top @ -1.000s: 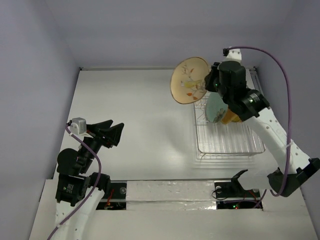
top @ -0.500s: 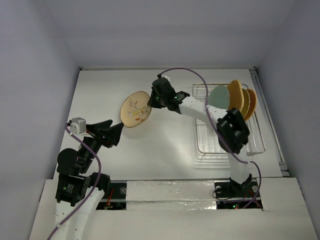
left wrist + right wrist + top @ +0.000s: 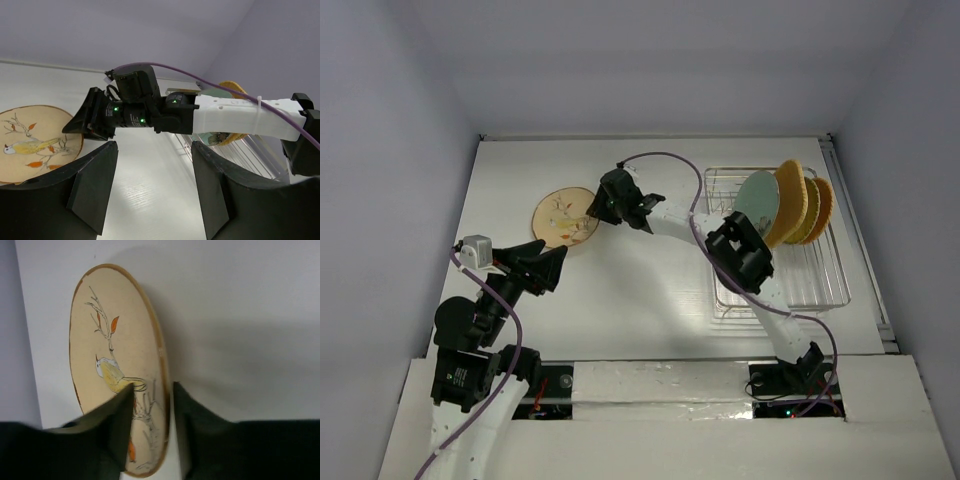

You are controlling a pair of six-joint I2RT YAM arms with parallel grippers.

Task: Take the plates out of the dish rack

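Observation:
The cream floral plate [image 3: 563, 217] lies on the white table left of centre, also seen in the left wrist view [image 3: 30, 145] and close up in the right wrist view [image 3: 115, 365]. My right gripper [image 3: 598, 208] is at its right edge. Its jaws [image 3: 152, 390] straddle the rim, open, with a slit of table showing beside the rim. The dish rack [image 3: 820, 290] stands at the right. A pale green plate [image 3: 757, 197] and three orange-yellow woven plates [image 3: 792, 200] stand upright in its far end. My left gripper [image 3: 552, 258] hovers open and empty near the cream plate.
The right arm [image 3: 740, 255] stretches across the table's middle from the rack side. Grey walls close the table on the left, back and right. In the left wrist view the rack wires [image 3: 255, 155] run behind the right arm's white link [image 3: 240, 115].
My right arm swung the cream plate from above the rack leftward and lowered it onto the table. Its jaws have widened around the rim. The left arm has not moved.

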